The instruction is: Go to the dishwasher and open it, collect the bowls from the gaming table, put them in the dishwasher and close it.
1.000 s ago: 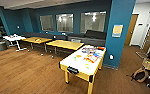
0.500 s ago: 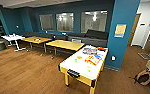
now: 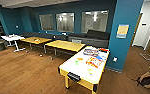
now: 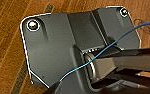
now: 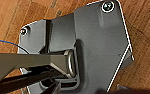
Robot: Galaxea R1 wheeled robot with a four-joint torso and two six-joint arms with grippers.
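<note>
The gaming table (image 3: 73,68), white-topped with a yellowish edge, stands ahead of me on the wooden floor, right of the middle of the head view. Colourful board-game boxes (image 3: 94,61) lie on its far half. An orange bowl (image 3: 80,59) sits near the table's middle. A green bowl (image 3: 90,72) sits closer to its near end. The dishwasher is out of view. Both wrist views look down past my own dark plate and bar onto wooden floor.
Two yellow-topped tables (image 3: 66,45) (image 3: 36,40) and a white table (image 3: 12,38) stand to the left, with a dark sofa (image 3: 96,37) along the back wall. A blue pillar (image 3: 126,32) rises right behind the gaming table. A bag (image 3: 147,80) lies on the floor at right.
The whole head picture has shifted slightly, so the camera has moved a little closer. The bag at right sits lower in the picture. Nothing on the table has moved.
</note>
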